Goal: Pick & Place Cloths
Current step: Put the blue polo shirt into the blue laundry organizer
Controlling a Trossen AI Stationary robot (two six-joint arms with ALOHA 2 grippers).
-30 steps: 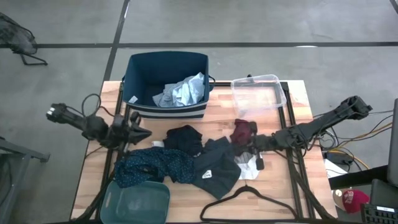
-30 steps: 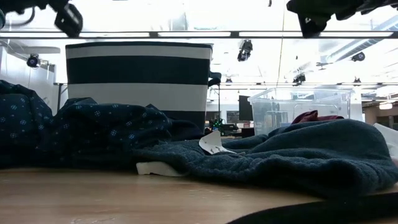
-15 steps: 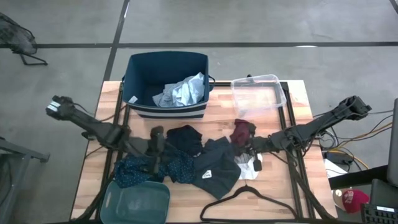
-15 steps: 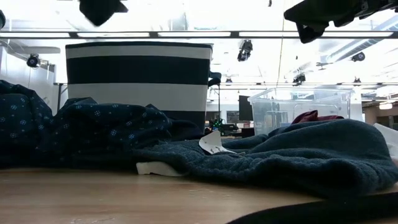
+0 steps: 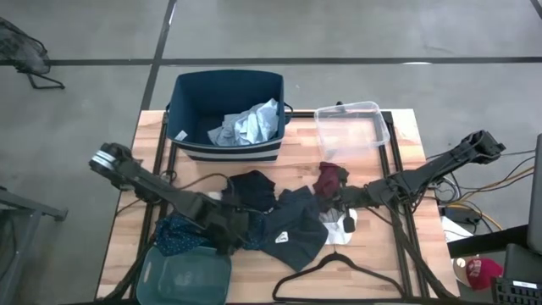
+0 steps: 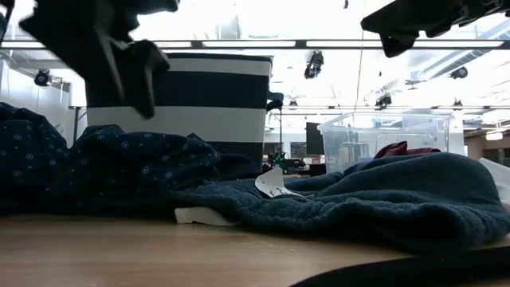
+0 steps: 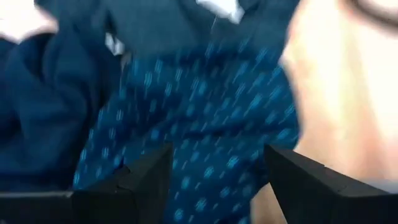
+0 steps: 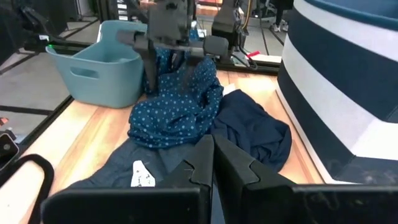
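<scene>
Two arms over the surface, and the left one has the job: its gripper hangs right above the navy patterned cloth, near the left front of the pile, fingers spread wide and holding nothing. This looks like the reach step of a pick. Next it needs to drop onto that dotted fabric, pinch a good fold, lift it clear of the dark teal knit piece it touches, and carry it to a tub.

Right gripper waits just beside the maroon piece, fingers pressed together, empty.

Now the count. Tubs: three. The striped navy tub at the far side, with one light blue-grey shirt already inside; the clear tub far right; the teal tub at the near left. Cloths loose on the surface: the patterned one, a black piece, the teal knit, the maroon, and something white partly buried, so five at least. One black hanger lies near the front edge.
</scene>
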